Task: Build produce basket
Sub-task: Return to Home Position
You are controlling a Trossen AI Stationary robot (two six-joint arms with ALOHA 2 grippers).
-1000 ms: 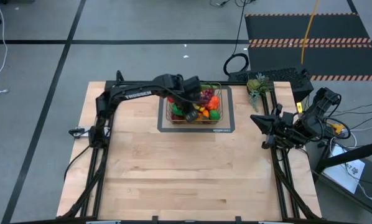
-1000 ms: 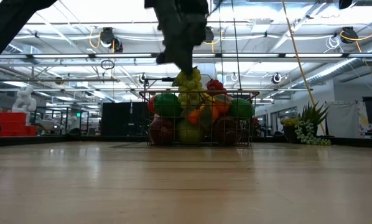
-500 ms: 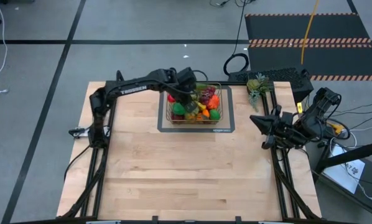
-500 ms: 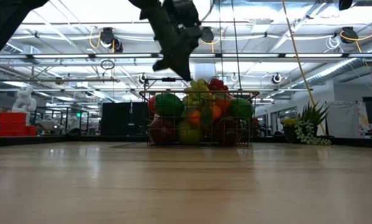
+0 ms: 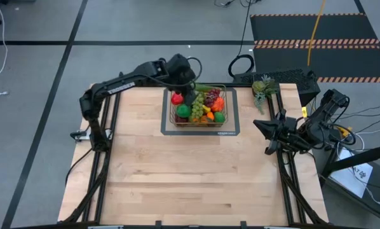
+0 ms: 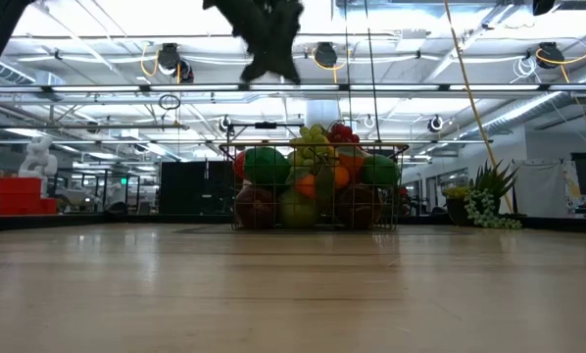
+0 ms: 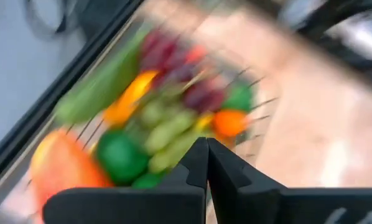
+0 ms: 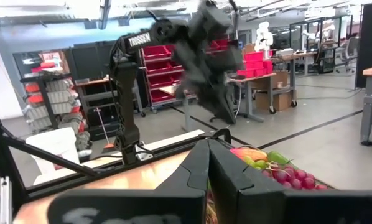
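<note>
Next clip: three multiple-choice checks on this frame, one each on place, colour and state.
1. The spiky green piece lies: A in the basket; B outside it, at the table's far right corner; C at the near edge.
2. The fruit at the basket's far left corner is: A blue; B red; C white.
3. The left gripper is: A open; B shut on grapes; C shut, empty.
Key: B, clear of the wire; B, red from above; C, fingers meet on nothing. The right gripper waits shut at the table's right edge.
</note>
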